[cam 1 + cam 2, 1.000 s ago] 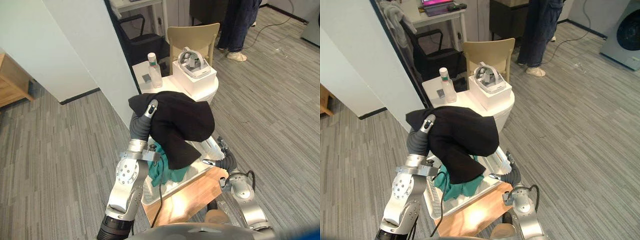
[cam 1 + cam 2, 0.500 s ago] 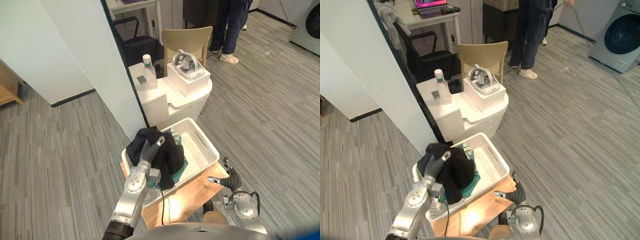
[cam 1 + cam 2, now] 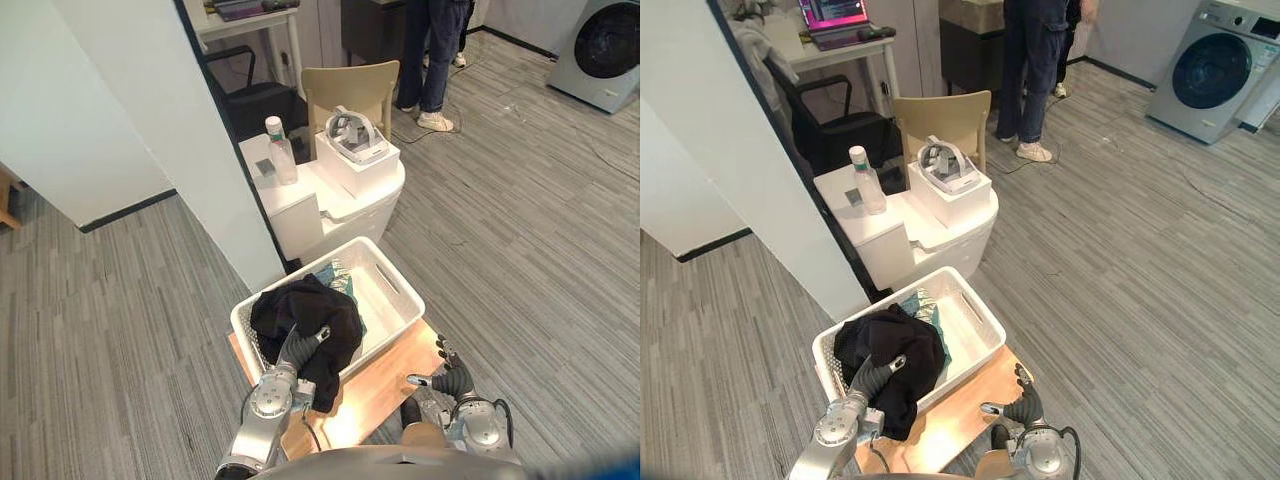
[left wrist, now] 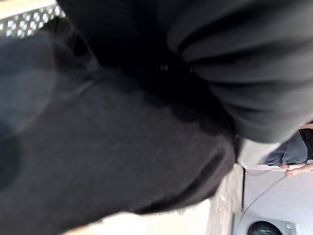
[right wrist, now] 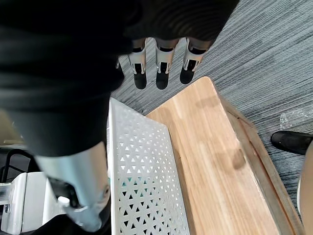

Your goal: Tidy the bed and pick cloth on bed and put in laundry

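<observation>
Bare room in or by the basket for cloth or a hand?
Free: the basket's right half, between the black cloth and its right wall; the wooden table strip between the near rim and the right hand. Crowded: left half, black cloth piled over teal cloth and draping the near rim.

Bright even overhead light, glare patch on the wooden board [image 3: 385, 385], black cloth [image 4: 112, 156] darkening the left wrist view

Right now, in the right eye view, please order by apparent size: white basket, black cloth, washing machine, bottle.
Largest: white basket.
Next: black cloth and washing machine look alike; the machine stands farther away, partly cut off, so unranked.
Smallest: bottle.
</observation>
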